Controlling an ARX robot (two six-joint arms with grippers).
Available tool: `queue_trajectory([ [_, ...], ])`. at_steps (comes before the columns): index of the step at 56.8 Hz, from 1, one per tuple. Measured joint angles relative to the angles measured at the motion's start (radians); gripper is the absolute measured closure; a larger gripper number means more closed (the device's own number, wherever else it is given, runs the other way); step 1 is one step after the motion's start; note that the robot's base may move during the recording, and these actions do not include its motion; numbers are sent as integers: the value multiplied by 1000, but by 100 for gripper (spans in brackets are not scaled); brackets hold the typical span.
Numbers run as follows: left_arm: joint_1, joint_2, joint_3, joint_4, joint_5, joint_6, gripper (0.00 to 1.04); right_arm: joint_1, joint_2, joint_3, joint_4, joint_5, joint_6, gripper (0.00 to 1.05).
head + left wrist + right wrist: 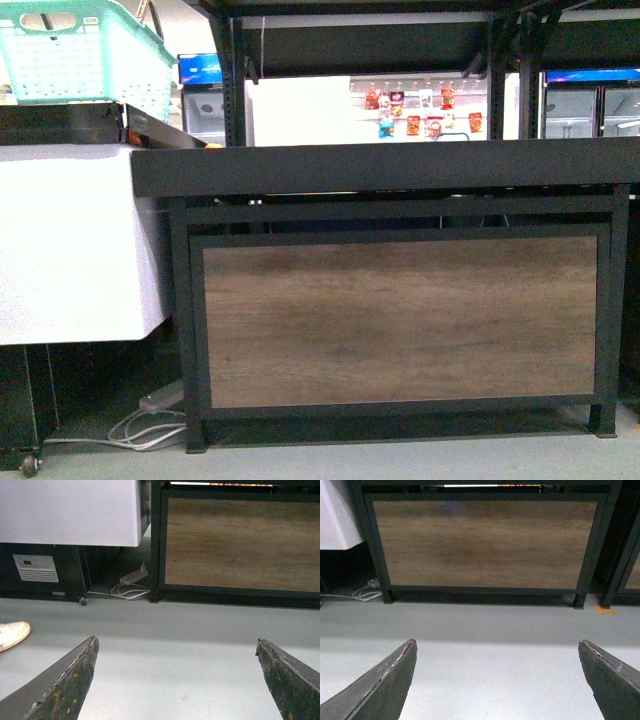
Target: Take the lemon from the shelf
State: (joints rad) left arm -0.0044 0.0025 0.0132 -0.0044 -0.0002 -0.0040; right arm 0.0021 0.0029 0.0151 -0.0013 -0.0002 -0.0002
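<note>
Grey floor (400,462) runs beneath the shelf (400,320); teal basket (85,50) contents unseen.

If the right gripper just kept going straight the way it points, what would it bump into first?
Probably the shelf, at its brown wood-grain panel. The right gripper, open and empty, faces it across bare floor with nothing between; its tilt is unclear, so the floor might come first.

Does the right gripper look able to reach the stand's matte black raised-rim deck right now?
Probably not: the open right gripper sits low over grey floor, facing the brown wood-grain panel under the deck.
</note>
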Motion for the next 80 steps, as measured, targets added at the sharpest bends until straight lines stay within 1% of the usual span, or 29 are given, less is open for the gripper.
queue_trajectory([
  [80, 0, 0, 0, 0, 0, 0, 8, 0, 0, 0, 0, 0, 0, 7],
])
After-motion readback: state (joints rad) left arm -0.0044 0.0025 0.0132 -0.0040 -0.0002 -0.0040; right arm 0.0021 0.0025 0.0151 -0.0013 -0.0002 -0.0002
